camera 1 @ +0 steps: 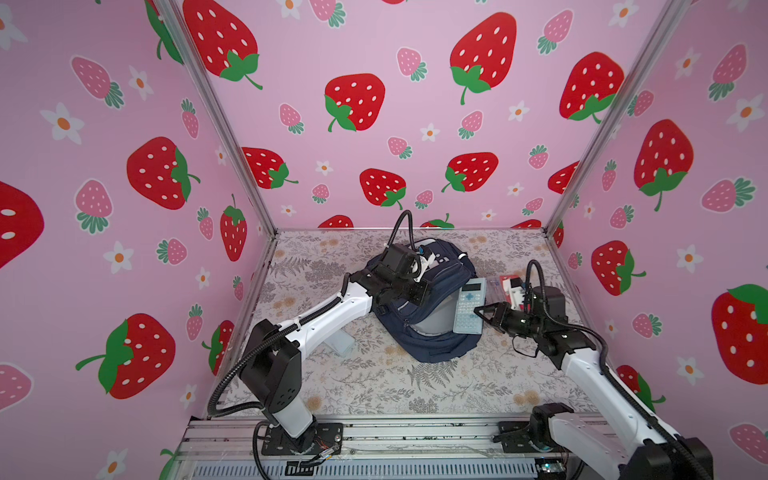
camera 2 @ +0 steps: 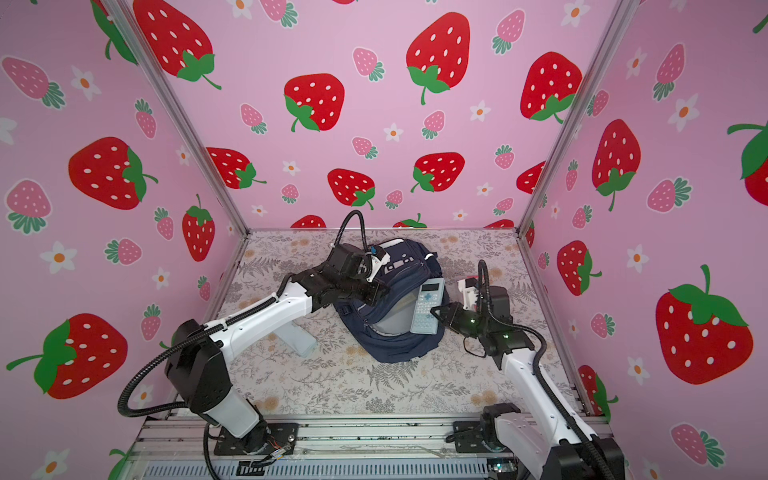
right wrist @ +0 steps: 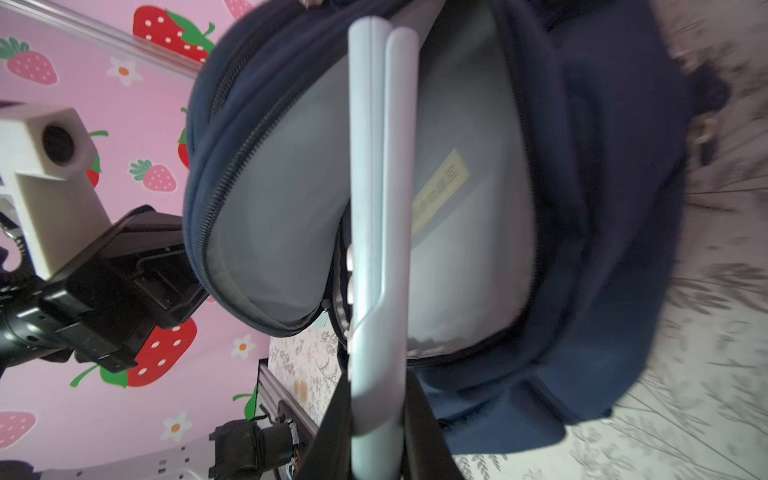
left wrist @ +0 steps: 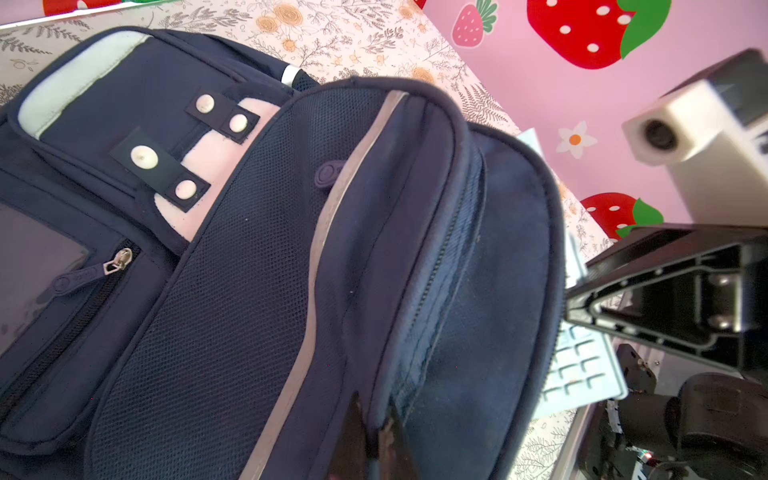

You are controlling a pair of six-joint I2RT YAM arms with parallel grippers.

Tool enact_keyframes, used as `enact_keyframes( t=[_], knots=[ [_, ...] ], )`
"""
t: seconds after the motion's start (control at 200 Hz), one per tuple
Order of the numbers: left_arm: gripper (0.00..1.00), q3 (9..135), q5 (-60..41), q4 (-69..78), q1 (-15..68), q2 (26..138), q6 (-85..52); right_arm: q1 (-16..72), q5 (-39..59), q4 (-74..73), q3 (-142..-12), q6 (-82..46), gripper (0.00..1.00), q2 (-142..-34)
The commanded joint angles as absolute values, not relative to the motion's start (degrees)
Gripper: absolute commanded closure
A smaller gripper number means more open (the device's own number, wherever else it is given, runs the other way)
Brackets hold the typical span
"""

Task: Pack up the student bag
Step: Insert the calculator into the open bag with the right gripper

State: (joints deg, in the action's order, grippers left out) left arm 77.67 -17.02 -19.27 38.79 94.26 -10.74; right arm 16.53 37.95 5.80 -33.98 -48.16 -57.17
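Note:
The student bag (camera 1: 432,349) (camera 2: 395,351) lies in the middle of the floral table, a navy backpack with its main compartment unzipped and the grey lining (right wrist: 469,249) showing. My left gripper (camera 1: 422,293) (camera 2: 379,291) (left wrist: 376,411) is shut on the piped edge of the bag's upper flap (left wrist: 457,249), holding it raised. My right gripper (camera 1: 478,311) (camera 2: 434,311) (right wrist: 376,415) is shut on the right long side of a pale blue calculator (camera 1: 469,307) (camera 2: 426,309) (right wrist: 378,208). The calculator hangs tilted over the open mouth, its far side above the lining.
A clear packet with a red and white item (camera 1: 505,282) lies on the table right of the bag, behind my right wrist. A pale translucent object (camera 1: 343,343) (camera 2: 301,338) rests under my left forearm. Strawberry-print walls close three sides; a metal rail (camera 1: 374,432) runs along the front.

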Motion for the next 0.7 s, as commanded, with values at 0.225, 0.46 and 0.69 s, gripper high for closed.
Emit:
enact_keyframes(
  t=[0.225,0.46,0.69],
  knots=[
    [1.0,76.3,-25.1,-12.8,36.6,89.5,-10.3,27.6,32.5,-22.6,-35.4,-59.7,1.0,-73.9],
    [1.0,74.7,-27.2,-11.7,35.8,89.0,-10.0,33.3,29.2,-32.1,-40.8,-62.0,1.0,-86.6],
    [1.0,72.5,-29.5,-8.6,34.8,89.0,-11.9,34.8,26.7,-37.0,-42.2,-64.4,1.0,-95.6]
  ],
)
